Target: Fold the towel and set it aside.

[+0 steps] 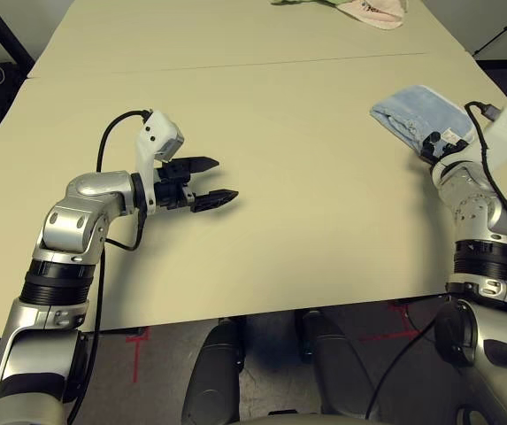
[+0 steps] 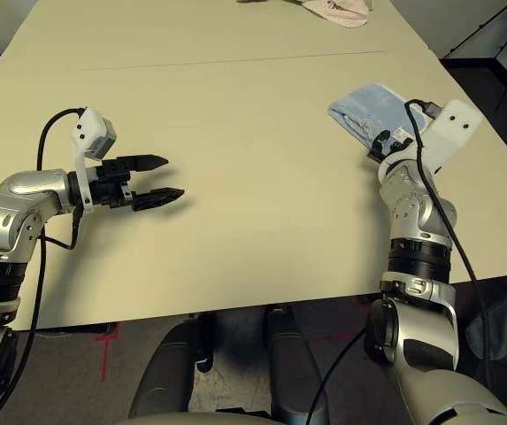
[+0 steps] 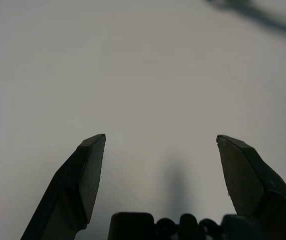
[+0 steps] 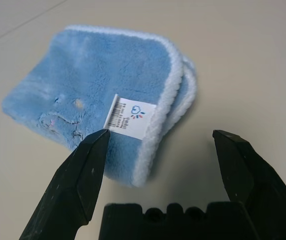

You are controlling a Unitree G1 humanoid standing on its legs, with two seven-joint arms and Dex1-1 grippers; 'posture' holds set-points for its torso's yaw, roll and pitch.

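Looks basically done: towel [image 4: 100,95] sits folded on the bench [image 1: 306,221], right end effector [image 4: 160,137] and left end effector [image 1: 211,181] both wide open holding nothing, so just back away.

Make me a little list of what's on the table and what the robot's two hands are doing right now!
towel: light blue towel, folded in layers, lying flat near the table's right edge, white label showing
table: plain beige table
right gripper: right gripper open, just short of the towel, holding nothing
left gripper: left gripper open over bare table on the left side, holding nothing
far edge: a pink cloth and beside it a green cloth
task state: towel looks folded and set aside
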